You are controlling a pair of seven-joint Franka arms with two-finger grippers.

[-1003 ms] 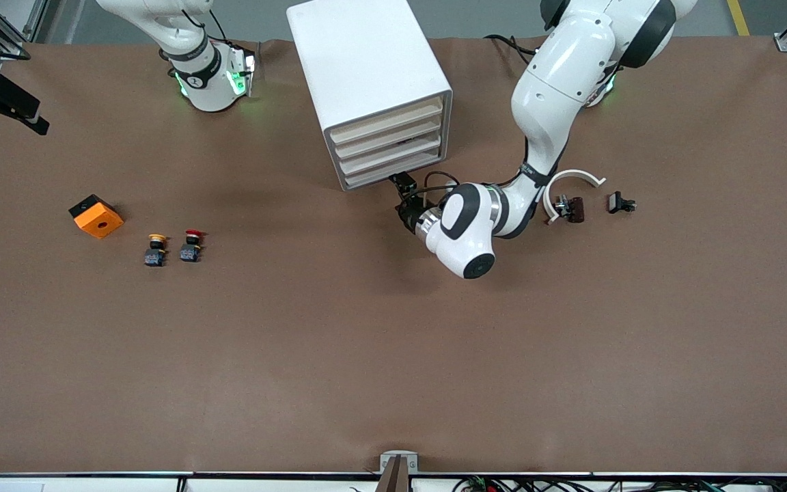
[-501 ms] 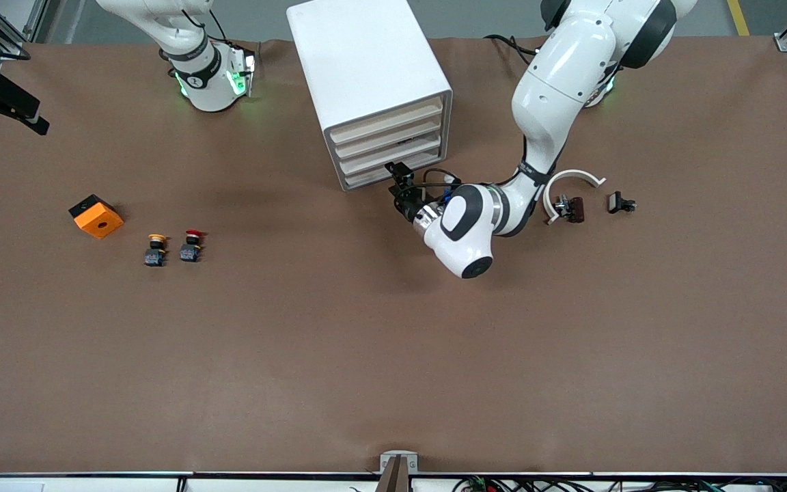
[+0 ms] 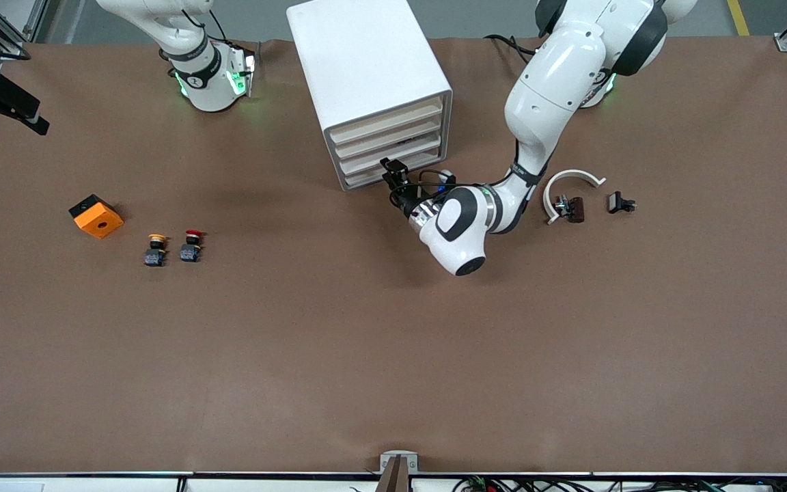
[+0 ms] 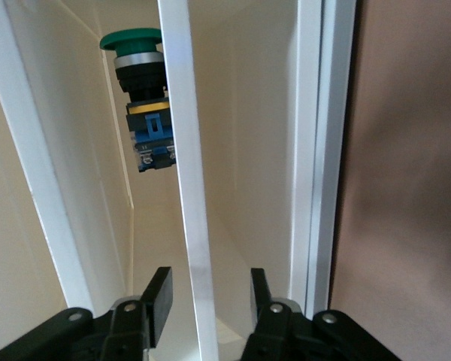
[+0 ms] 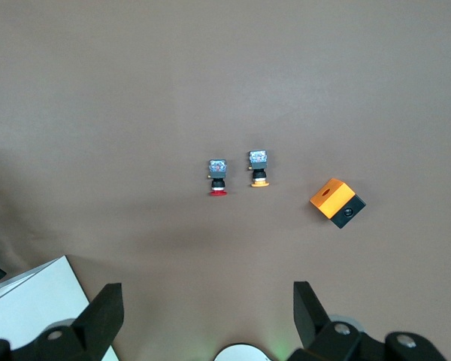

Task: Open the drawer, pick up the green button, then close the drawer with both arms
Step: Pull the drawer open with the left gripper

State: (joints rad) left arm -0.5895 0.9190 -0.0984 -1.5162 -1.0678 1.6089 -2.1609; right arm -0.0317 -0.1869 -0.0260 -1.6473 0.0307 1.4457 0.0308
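Observation:
The white drawer cabinet (image 3: 366, 68) stands at the table's middle, between the two arm bases. Its drawer fronts (image 3: 387, 147) sit flush. My left gripper (image 3: 393, 174) is low at that front. In the left wrist view the left gripper (image 4: 209, 280) is open, its fingers on either side of a white drawer edge (image 4: 184, 150) with a gap on each side. The green-capped button (image 4: 139, 98) lies inside the cabinet. My right gripper (image 5: 207, 295) waits wide open and empty, high over the table at the right arm's end.
A red-capped button (image 3: 192, 246), a yellow-capped button (image 3: 156, 249) and an orange block (image 3: 95, 216) lie toward the right arm's end. A white curved piece (image 3: 571, 181) and small dark parts (image 3: 620, 202) lie toward the left arm's end.
My left gripper has moved in to the cabinet's front and its fingers have narrowed around the drawer edge. The right arm has not moved.

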